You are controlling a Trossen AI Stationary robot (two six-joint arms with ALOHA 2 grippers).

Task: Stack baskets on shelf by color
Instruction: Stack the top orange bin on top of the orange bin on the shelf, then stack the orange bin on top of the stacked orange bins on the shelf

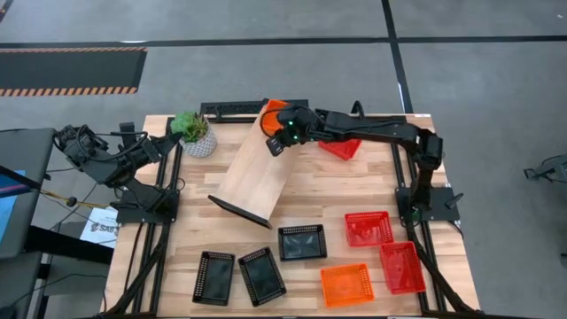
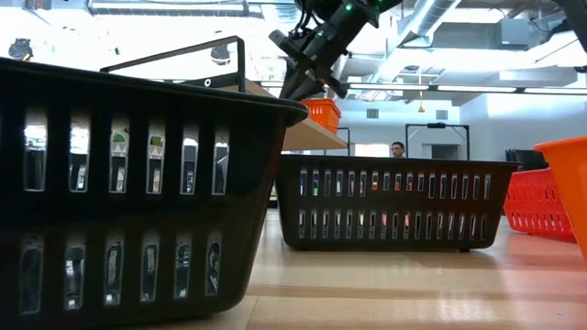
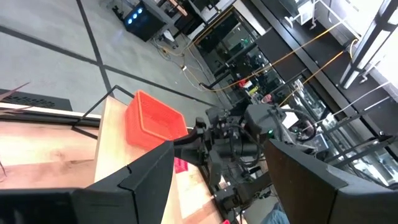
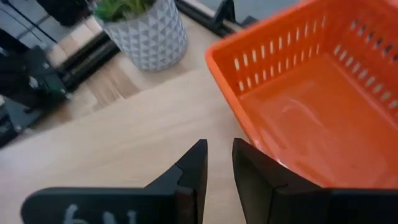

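Observation:
The light-wood shelf lies slantwise at the table's middle. One orange basket stands on its far end and also shows in the right wrist view and the low view. My right gripper hovers over the shelf board just beside that basket's near rim. Its fingers are empty, with only a narrow gap between them. My left gripper is open and empty, held up off the table's left edge. Three black baskets, a second orange basket and three red baskets rest on the tabletop.
A potted plant stands left of the shelf's far end. One red basket lies under my right arm at the far right. The black baskets line the near edge, with red and orange ones at the near right.

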